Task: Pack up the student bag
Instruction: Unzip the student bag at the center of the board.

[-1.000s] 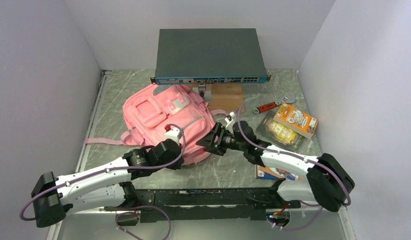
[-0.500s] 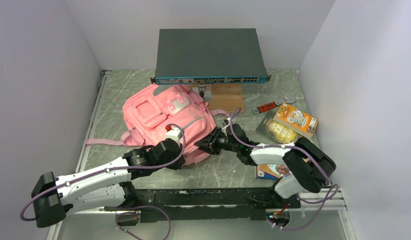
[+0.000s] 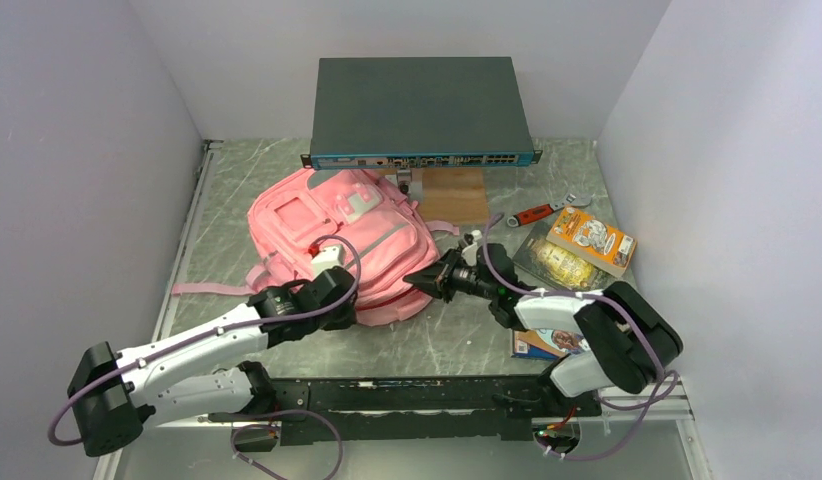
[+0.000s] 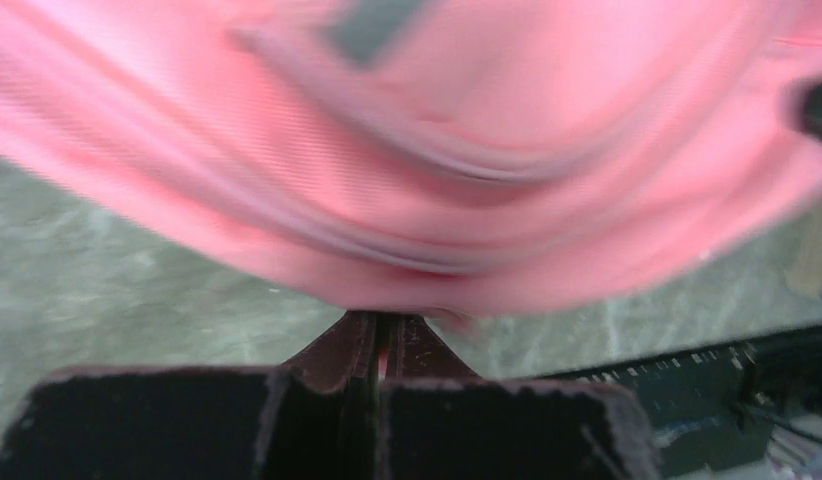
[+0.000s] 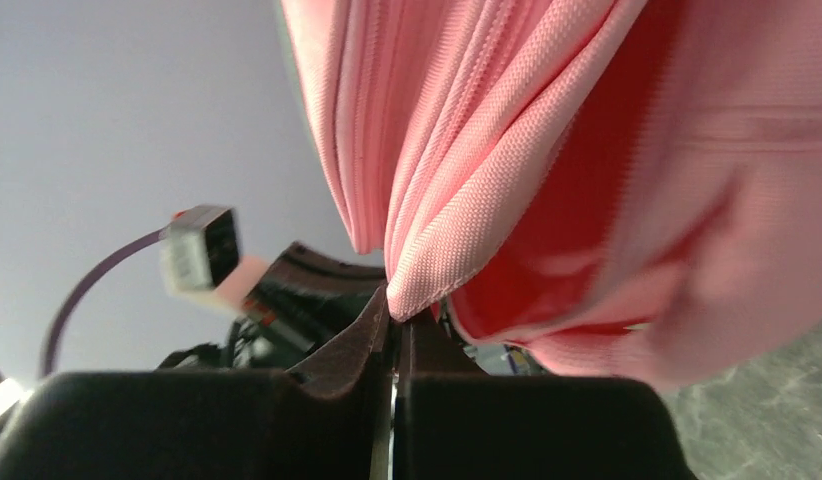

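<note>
Top external: left tool point(image 3: 339, 303) sits at the 6 o'clock hem of the bag point(image 3: 332, 235). Left wrist view shows its jaws clenched with a sliver of pink between the tips, so it is pinching the hem as far as the blur lets me tell. The bag lies flat, front pockets up, on the worktop point(image 3: 437, 340), around 10 o'clock from centre. Its far end is just beside the grey box point(image 3: 422, 105) at 12 o'clock, and one strap point(image 3: 202, 288) trails out at 9 o'clock.

At the bag's 4 o'clock corner, right tool point(image 3: 421, 281) is clenched on a fold of pink fabric. Right wrist view shows this clearly, with a redder surface showing beside the fold.

Judgement: the two grips sit apart on the near edge, probably to lift or spread the fabric so an opening can be found or held wide.

Outside the bag, books at 3 o'clock and a book point(image 3: 545, 345) at 5 o'clock lie apart from it. Packing looks barely begun.
</note>
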Controlling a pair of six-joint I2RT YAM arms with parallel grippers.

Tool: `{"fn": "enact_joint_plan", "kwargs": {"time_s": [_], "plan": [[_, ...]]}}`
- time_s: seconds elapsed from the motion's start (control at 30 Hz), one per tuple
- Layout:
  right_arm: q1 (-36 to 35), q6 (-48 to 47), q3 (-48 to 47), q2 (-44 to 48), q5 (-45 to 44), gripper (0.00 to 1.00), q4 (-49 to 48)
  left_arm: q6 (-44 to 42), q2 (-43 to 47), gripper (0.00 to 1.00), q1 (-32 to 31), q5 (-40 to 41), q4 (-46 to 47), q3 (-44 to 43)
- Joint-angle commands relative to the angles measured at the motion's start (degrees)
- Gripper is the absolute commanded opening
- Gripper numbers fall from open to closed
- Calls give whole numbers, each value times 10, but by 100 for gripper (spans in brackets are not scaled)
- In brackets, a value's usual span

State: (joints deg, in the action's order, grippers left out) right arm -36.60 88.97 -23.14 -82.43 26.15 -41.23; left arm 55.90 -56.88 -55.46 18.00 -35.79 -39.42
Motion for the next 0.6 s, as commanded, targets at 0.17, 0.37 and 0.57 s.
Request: {"fn": "enact_joint_plan", "kwargs": {"time_s": [0.17,0.37,0.57], "plan": [[55,-4,-21,93,42,0,-14,9,37,0,99,109,-130,-8],[54,-3,-43,70,63,0,-34,-18,34,0,176,111,-102,7],[19,-51,-103,48,70,0,10,-40,-7,0,254,89,-76,12]]}}
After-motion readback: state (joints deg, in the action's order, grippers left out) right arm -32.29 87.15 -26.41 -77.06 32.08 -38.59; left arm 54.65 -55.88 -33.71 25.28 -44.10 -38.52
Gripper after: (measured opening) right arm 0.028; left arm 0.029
